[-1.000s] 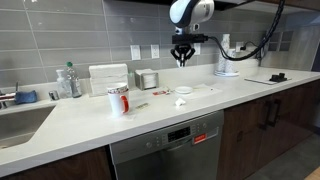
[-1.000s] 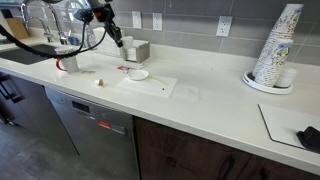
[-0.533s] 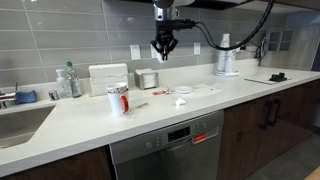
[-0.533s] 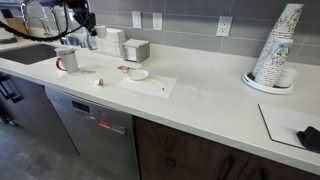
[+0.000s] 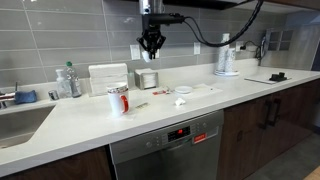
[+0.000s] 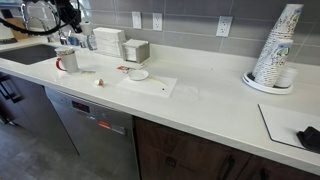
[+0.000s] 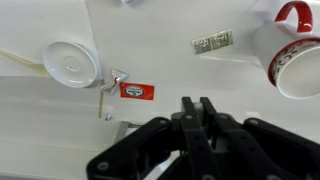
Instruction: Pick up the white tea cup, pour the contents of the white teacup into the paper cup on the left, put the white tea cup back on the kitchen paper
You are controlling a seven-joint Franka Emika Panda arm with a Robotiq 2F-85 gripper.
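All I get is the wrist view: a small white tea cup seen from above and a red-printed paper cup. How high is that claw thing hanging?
Observer: The gripper hangs high above the pale counter, holding something small.
Operator: Anything else past those cups?
Observer: A tall stack of printed paper cups stands at the counter's far end.
Operator: And underneath?
Observer: A steel dishwasher with a red display sits below the counter.
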